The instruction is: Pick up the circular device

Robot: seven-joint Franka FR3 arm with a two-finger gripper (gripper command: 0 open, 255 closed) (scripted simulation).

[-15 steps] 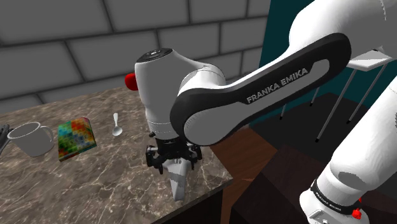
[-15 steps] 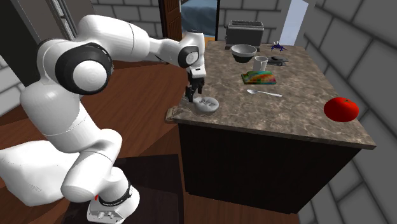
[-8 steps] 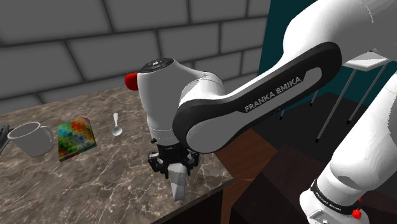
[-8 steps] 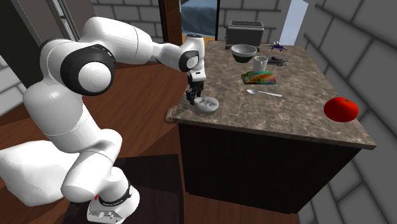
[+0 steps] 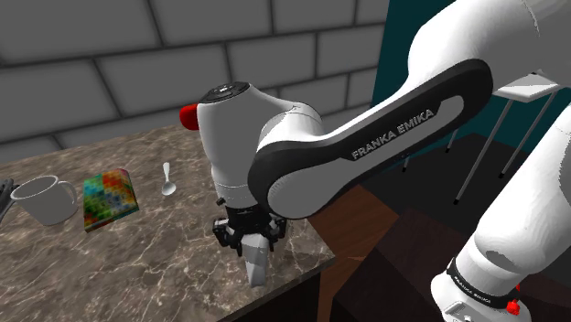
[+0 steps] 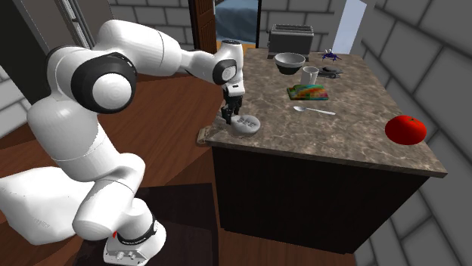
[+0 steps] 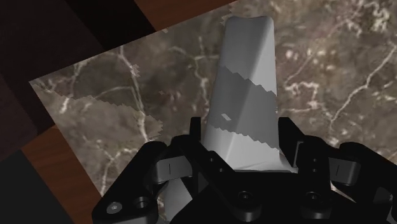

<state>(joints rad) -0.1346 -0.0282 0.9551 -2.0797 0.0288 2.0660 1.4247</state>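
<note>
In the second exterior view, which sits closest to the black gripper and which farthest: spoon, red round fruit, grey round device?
1. Grey round device, right at the gripper, at the view's left.
2. Spoon, in the middle, further right.
3. Red round fruit, far right corner.

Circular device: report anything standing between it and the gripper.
Nothing visible does. The gripper is at the circular device on the counter corner nearest the arm, its jaws closed on it.
</note>
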